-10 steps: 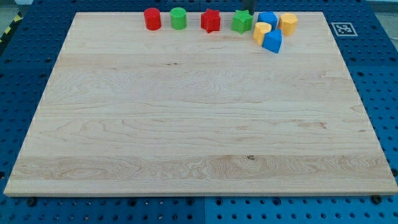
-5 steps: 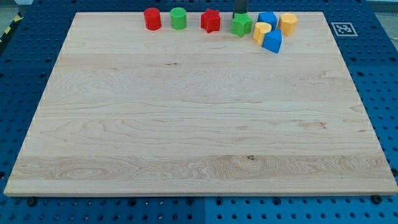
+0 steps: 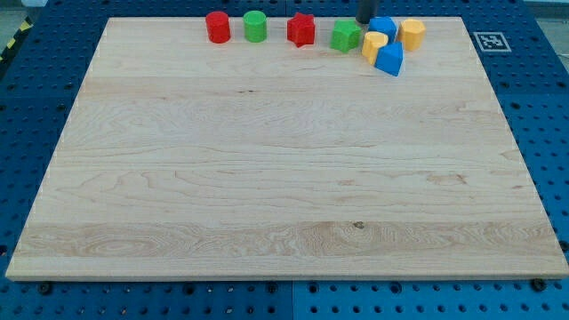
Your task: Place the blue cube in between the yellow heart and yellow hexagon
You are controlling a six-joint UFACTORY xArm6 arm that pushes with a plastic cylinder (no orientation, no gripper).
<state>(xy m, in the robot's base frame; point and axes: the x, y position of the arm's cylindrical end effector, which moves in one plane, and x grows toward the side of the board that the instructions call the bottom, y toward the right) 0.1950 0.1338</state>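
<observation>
Camera view: blue cube [image 3: 383, 28] wedged between yellow heart [image 3: 374, 44] and yellow hexagon [image 3: 412, 34], looks nearly placed; my tip [image 3: 364, 21] just left of cube; no jaws on rig.

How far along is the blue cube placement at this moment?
Nearly done, by the layout: the blue cube sits at the view's top between the yellow heart and the yellow hexagon, close against both. In hand: my tip is just to the cube's left, between it and the green star. Left: perhaps a small centring nudge.
</observation>
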